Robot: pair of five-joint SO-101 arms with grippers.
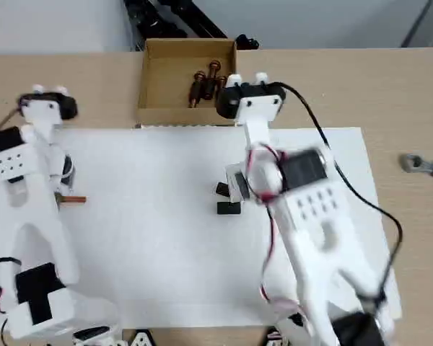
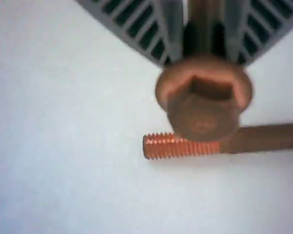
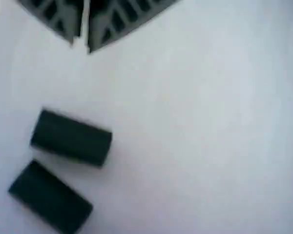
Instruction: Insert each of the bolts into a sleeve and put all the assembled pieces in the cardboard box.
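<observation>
While the left gripper (image 2: 203,57) hangs over the left side of the sheet (image 1: 151,238), I see it pinching a bolt (image 2: 203,95) by the shank. The bolt's socket head faces my wrist camera. A second bolt (image 2: 219,143) lies flat on the sheet just past that head, with its threaded end bare. I cannot tell whether the two touch.

On my right wrist camera, the right gripper (image 3: 80,45) has its fingers pressed nearly together with only a sliver between them, and they hold nothing. Near it a black sleeve (image 3: 71,138) lies on its side. A second sleeve (image 3: 50,196) lies just beside the first at a slight angle, and both are loose on the sheet, apart from the fingers. From above, this gripper sits near the middle of the sheet, in front of the box (image 1: 159,79).

The box stands at the sheet's far edge. A few assembled pieces (image 1: 206,83) lie in its right half. A wrench (image 1: 422,165) rests on the bare table (image 1: 390,79), well off to the right.
</observation>
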